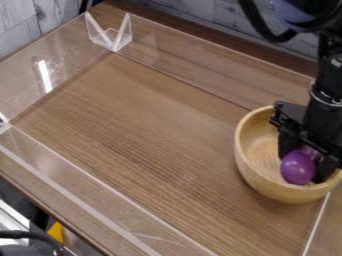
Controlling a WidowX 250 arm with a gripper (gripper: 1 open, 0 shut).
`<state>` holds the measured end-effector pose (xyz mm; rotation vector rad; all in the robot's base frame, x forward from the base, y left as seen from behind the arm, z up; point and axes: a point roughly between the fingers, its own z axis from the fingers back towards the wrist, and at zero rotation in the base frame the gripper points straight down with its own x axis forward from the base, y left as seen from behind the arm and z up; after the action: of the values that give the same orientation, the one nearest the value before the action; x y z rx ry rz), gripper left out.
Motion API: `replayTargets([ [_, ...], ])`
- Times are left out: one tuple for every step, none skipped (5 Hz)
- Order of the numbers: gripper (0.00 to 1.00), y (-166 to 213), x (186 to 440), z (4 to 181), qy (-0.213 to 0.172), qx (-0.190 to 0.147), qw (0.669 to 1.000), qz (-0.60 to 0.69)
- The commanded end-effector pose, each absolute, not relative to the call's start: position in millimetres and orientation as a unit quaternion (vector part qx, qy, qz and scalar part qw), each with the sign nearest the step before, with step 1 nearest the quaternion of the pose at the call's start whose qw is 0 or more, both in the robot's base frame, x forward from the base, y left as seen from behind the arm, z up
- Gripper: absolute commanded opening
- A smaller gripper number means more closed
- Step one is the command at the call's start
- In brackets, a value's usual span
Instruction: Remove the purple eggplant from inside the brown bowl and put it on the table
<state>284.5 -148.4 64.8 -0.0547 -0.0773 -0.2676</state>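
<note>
1. My end effector (305, 163) points down into the brown bowl (257, 165), its dark fingers standing on either side of the purple eggplant (298, 167). They look clenched around it, so I judge that I am grasping the eggplant, though the contact itself is partly hidden by my own fingers.

2. The purple eggplant sits inside the bowl's outline, toward the 5 o'clock side of the hollow. I cannot tell whether it has cleared the bowl's floor.

3. The brown bowl rests on the desk (147, 130) at about 4 o'clock of the view, close to the clear acrylic wall (315, 225) on that side.

4. Progress, as I judge it: the grasp appears made, so the first part is in hand. Left to do: lift the eggplant over the rim, carry it toward the open wood at 9 to 10 o'clock of the bowl, set it down and let go.

5. Count: one end effector, one purple eggplant, one brown bowl, one desk. A single clear folded stand (110, 32) sits far off at 11 o'clock.
</note>
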Motion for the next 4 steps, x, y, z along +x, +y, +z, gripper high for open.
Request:
replayTargets([
  [0.0,-142.6,286.2,91.2,-0.072,-0.042,0.981,-0.172],
  [0.0,-136.3,287.0,96.3,-0.077,-0.041,0.984,-0.157],
  [0.0,-129.2,287.5,101.2,-0.082,-0.041,0.986,-0.141],
  [0.0,-118.0,281.9,112.4,-0.089,-0.041,0.987,-0.125],
])
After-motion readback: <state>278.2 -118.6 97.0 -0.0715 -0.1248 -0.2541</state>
